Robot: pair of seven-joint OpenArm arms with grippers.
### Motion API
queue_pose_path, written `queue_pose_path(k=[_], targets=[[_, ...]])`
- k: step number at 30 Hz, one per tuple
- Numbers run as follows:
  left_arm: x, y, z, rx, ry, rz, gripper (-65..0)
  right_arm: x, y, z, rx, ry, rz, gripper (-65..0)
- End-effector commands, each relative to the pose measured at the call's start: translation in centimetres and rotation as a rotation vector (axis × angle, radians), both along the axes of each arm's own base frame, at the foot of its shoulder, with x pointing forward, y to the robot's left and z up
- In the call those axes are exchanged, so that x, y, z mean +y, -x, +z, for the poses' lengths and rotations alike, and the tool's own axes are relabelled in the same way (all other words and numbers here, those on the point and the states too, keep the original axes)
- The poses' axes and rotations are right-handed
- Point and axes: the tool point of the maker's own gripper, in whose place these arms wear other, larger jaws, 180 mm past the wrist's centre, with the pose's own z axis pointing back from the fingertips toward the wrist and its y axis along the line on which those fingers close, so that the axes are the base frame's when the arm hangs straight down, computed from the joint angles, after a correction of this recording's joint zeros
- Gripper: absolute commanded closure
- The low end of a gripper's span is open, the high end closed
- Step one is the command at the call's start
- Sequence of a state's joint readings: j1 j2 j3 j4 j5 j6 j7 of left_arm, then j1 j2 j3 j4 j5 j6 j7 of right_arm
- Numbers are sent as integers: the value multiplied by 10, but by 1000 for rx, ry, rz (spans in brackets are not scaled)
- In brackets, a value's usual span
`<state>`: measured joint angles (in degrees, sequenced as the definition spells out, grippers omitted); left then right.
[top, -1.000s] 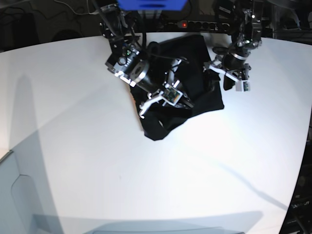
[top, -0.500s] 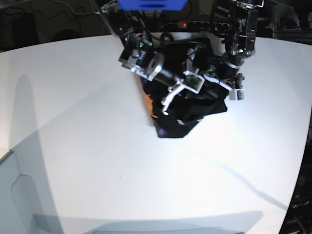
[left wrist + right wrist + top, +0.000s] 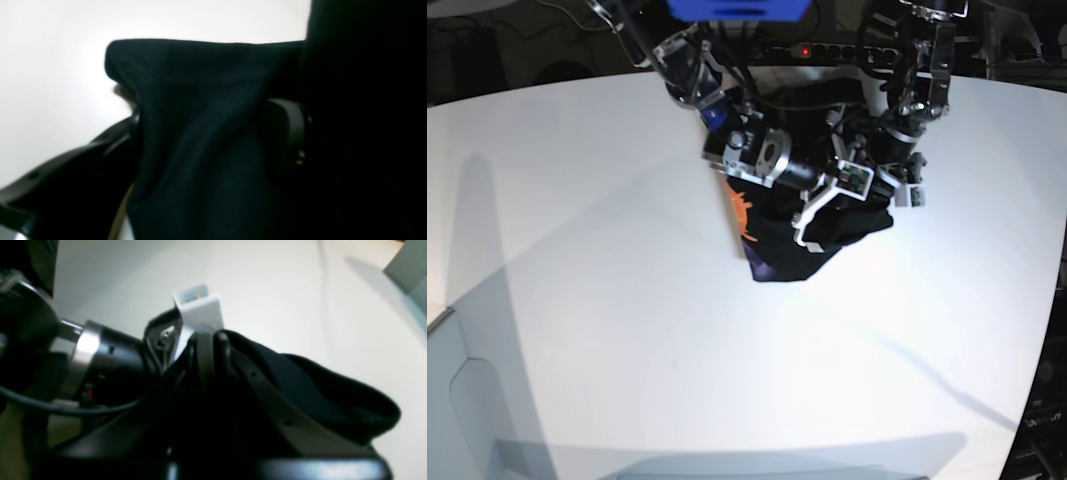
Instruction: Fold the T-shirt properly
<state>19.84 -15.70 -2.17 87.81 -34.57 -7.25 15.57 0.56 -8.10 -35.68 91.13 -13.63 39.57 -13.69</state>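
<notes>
Cloth first: the black short-sleeved T-shirt with orange print (image 3: 772,245) is held up bunched over the table (image 3: 577,250). The right gripper (image 3: 213,340) is clamped on its fabric; the left gripper (image 3: 882,175) is part open, its fingers on either side of it.

Black T-shirt (image 3: 779,250) folds hide the right arm's jaws; the orange print (image 3: 743,213) is partly covered.
</notes>
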Motion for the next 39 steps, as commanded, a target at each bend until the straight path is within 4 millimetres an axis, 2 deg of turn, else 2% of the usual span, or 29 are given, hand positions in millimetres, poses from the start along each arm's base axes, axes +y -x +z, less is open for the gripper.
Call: queue_pose_path(k=[1, 3, 7, 11, 21, 27, 32, 35, 39], targets=[[-2, 12, -9, 64, -4, -17, -435, 6, -6, 27, -22, -93, 10, 0], [-1, 14, -11, 69, -5, -14, -435, 3, -16, 30, -9, -115, -21, 0], [-2, 14, -6, 59, -5, -20, -437, 5, -20, 26, -1, -113, -24, 0], [-4, 15, 10, 23, -14, -44, -439, 5, -20, 23, 6, -106, -23, 0], [-9, 22, 44, -50, -32, -91, -440, 3, -21, 36, -23, -126, -30, 0], [23, 22, 52, -62, -72, -15, -503, 5, -18, 24, 5, -109, -23, 0], [36, 25, 55, -65, -92, 11, -515, 6, -16, 16, 28, -97, -20, 0], [44, 27, 67, -88, -105, 30, -515, 6, -10, 11, 47, -101, -19, 0], [44, 34, 83, -133, -120, -31, -514, 6, -8, 8, 54, -95, -19, 0]])
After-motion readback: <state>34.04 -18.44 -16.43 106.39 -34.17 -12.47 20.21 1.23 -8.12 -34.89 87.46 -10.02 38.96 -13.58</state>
